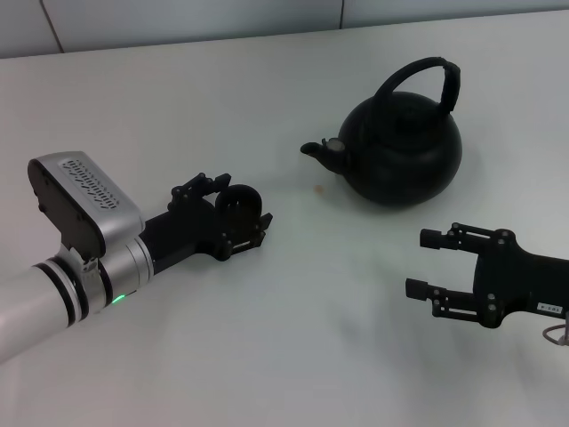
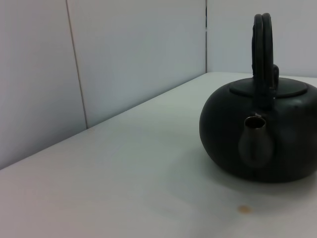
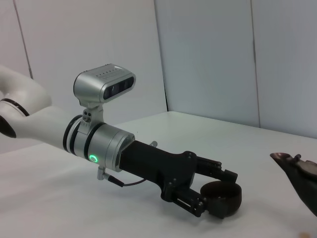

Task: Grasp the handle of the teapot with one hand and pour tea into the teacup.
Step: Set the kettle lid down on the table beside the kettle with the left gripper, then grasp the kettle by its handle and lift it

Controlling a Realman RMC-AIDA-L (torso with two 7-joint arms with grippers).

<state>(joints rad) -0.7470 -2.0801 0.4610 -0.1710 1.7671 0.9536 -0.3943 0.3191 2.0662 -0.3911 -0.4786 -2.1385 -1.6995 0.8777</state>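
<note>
The left arm, silver and white with a green light, lies nearest the head camera; its black two-fingered left pincer [image 1: 238, 216] is closed around the small round black teacup [image 1: 238, 201] on the white desk [image 1: 293, 356]. The large squat matte-black teapot [image 1: 402, 151] stands well apart toward the right, spout facing the cup, its tall black arched handle [image 1: 425, 78] upright. The right pincer [image 1: 425, 263] hovers near the pot, jaws spread, holding nothing. It should probably rise and close on the hoop's thicker sleeve so the pot hangs steady. No legible writing or brand shows
</note>
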